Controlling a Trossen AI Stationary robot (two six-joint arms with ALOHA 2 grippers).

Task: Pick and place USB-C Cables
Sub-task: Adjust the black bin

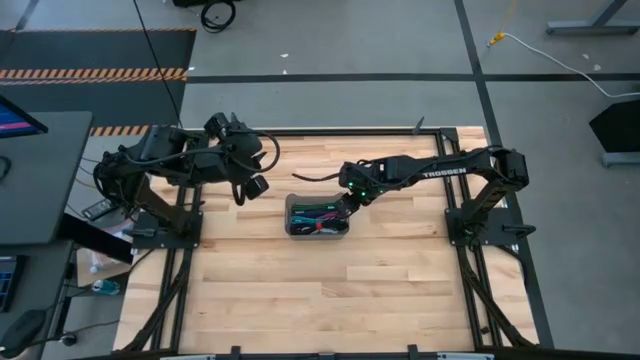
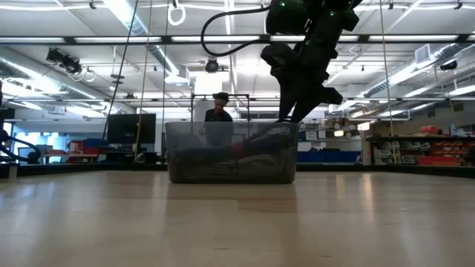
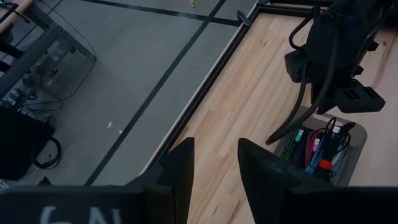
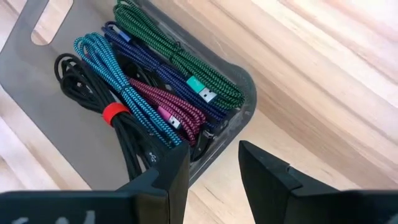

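Note:
Several USB-C cables lie bundled in a translucent grey tray (image 1: 318, 216) at the table's middle: a green one (image 4: 186, 62), a purple one (image 4: 158, 74), a maroon one (image 4: 168, 106), a teal one (image 4: 112, 74) and a black one (image 4: 78, 81) with a red tie (image 4: 114, 113). My right gripper (image 4: 214, 149) hangs open just above the tray's right end (image 2: 291, 130), pointing steeply down, with nothing between its fingers. My left gripper (image 1: 254, 187) stands open, raised well above the table to the tray's left, and is empty.
Bare wooden tabletop (image 1: 330, 290) lies all around the tray, bounded by the black frame rail (image 1: 300, 132). A black wire (image 1: 310, 177) sticks out from my right arm. A person (image 2: 219, 111) stands in the room beyond the table's far side.

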